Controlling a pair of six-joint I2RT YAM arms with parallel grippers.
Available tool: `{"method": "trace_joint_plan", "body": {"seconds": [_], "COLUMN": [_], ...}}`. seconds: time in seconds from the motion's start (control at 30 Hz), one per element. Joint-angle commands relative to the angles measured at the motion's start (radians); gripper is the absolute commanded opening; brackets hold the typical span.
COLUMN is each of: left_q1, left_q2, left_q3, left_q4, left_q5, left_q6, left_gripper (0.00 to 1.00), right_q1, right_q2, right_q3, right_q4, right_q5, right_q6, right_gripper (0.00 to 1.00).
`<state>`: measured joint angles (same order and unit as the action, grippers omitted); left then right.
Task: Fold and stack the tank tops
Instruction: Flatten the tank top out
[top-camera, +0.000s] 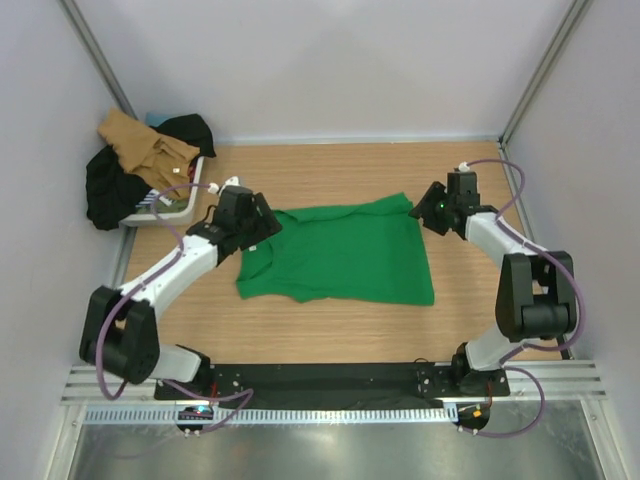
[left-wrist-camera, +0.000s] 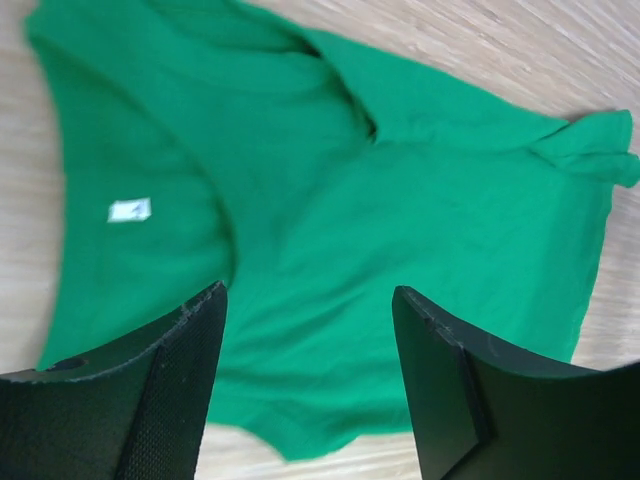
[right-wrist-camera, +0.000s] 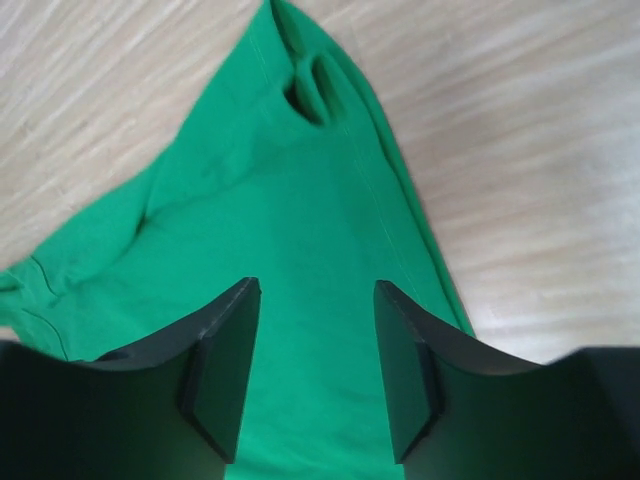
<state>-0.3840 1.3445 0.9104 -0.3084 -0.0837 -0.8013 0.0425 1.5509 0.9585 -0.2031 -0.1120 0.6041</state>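
A bright green tank top (top-camera: 340, 255) lies spread flat in the middle of the wooden table. My left gripper (top-camera: 258, 225) hovers over its left end, open, with nothing between the fingers; in the left wrist view the green cloth (left-wrist-camera: 400, 200) with a small white label (left-wrist-camera: 129, 210) lies below the left gripper (left-wrist-camera: 310, 293). Over the garment's back right corner my right gripper (top-camera: 432, 212) is open too and holds nothing; the green cloth (right-wrist-camera: 290, 220) lies under the right gripper (right-wrist-camera: 317, 285). The tan tank top (top-camera: 140, 145) lies crumpled at the back left.
A white tray (top-camera: 185, 205) at the back left corner carries the tan garment and a black garment (top-camera: 110, 185) that hangs over its side. Pale walls close the table on three sides. Bare wood (top-camera: 330, 170) shows behind the green garment and in front of it.
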Motion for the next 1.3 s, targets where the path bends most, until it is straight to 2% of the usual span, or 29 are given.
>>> {"method": "trace_joint_plan", "body": {"seconds": [0.0,0.17,0.43,0.57,0.6,0.63,0.67,0.7,0.73,0.9,0.97,1.07,1.1,1.13,1.27], "left_q1": [-0.009,-0.036,-0.052,-0.053,-0.053,-0.053,-0.055,-0.053,-0.055,-0.061,-0.061,-0.059,-0.061,-0.058,-0.052], "left_q2": [0.149,0.318,0.560,0.605,0.613,0.616,0.622,0.622,0.622,0.617,0.624,0.654,0.676,0.688,0.729], "left_q3": [0.105,0.225,0.407,0.430,0.438,0.443,0.443,0.443,0.443,0.433,0.441,0.485,0.504,0.524,0.639], "left_q4": [0.126,0.173,0.170,0.170,0.170,0.170,0.170,0.170,0.169,0.164,0.164,0.147,0.140,0.131,0.078], "left_q5": [0.081,0.111,0.140,0.163,0.170,0.173,0.173,0.170,0.165,0.111,0.093,0.023,0.009,0.002,-0.030], "left_q6": [-0.007,-0.016,-0.024,-0.030,-0.030,-0.030,-0.027,-0.027,-0.023,-0.006,0.004,0.033,0.039,0.048,0.071], "left_gripper": [0.69,0.75,0.69,0.66,0.64,0.60,0.56,0.54,0.48,0.41,0.33,0.17,0.06,0.00,0.00], "right_q1": [0.005,0.022,0.037,0.039,0.039,0.039,0.039,0.040,0.040,0.042,0.043,0.043,0.043,0.043,0.045], "right_q2": [0.090,0.239,0.420,0.440,0.440,0.439,0.433,0.430,0.426,0.408,0.406,0.402,0.402,0.403,0.426], "right_q3": [0.103,0.236,0.376,0.402,0.404,0.408,0.407,0.408,0.408,0.402,0.402,0.402,0.405,0.408,0.439], "right_q4": [0.074,0.096,0.093,0.087,0.087,0.088,0.087,0.087,0.087,0.094,0.099,0.106,0.114,0.117,0.119], "right_q5": [-0.018,-0.015,0.012,0.023,0.026,0.032,0.035,0.038,0.041,0.035,0.025,0.023,0.021,0.023,0.015], "right_q6": [0.017,0.042,0.065,0.060,0.059,0.057,0.053,0.052,0.051,0.051,0.051,0.049,0.054,0.054,0.057], "right_gripper": [0.59,0.60,0.54,0.34,0.20,0.15,0.06,0.03,0.01,0.01,0.01,0.01,0.01,0.01,0.01]}}
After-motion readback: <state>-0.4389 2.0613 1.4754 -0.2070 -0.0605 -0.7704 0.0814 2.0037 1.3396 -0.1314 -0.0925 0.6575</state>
